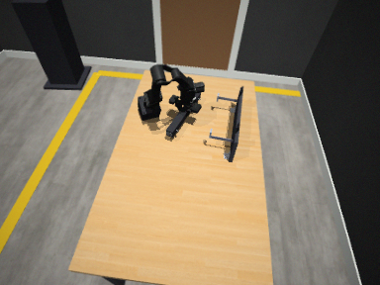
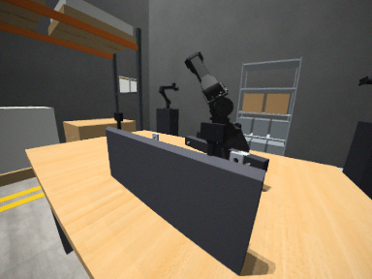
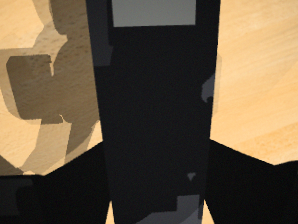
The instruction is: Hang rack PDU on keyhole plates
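Note:
The rack PDU point(image 1: 178, 123) is a long black bar held up just above the wooden table, left of the upright dark panel point(image 1: 236, 124). Two grey keyhole plates point(image 1: 224, 100) point(image 1: 218, 139) stick out from the panel on arms toward the PDU. My gripper point(image 1: 187, 105) is lowered over the PDU's far end and shut on it. In the wrist view the PDU point(image 3: 157, 125) fills the middle, with my dark fingers on both sides of it. In the exterior view the gripper point(image 2: 220, 140) and the PDU point(image 2: 228, 152) show behind the panel point(image 2: 184, 189).
The arm's base point(image 1: 148, 106) stands at the table's far left. A dark pillar point(image 1: 51, 42) stands on the floor beyond the table. Yellow floor tape point(image 1: 45, 158) runs along the left side.

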Tool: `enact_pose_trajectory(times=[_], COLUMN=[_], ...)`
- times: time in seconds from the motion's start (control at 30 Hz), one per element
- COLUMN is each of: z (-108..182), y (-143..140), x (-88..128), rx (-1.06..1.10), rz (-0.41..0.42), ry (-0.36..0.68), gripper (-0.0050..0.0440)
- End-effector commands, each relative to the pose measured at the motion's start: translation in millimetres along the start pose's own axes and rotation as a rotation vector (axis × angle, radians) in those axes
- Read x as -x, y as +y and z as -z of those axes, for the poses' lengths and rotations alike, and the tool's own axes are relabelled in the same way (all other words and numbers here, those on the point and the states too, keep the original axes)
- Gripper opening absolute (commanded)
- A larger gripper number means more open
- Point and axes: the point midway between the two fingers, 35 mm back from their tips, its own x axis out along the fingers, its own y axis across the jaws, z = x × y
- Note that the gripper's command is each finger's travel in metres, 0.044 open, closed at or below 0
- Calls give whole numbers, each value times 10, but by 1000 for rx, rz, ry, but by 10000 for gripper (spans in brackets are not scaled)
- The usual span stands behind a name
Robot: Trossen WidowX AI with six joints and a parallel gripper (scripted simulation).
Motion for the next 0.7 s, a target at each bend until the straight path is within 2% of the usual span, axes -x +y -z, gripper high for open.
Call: enact_pose_trajectory(times=[0.0, 0.13, 0.23, 0.3, 0.5, 0.67], z=[-69, -51, -23, -23, 92, 112], y=[-87, -67, -46, -46, 17, 26], x=[324, 521, 671, 671, 1003, 1050], rx=[-19, -18, -18, -18, -14, -14], rz=[23, 22, 21, 21, 21, 22], ry=[-25, -23, -21, -21, -12, -11], gripper=[-20, -50, -50, -50, -50, -50])
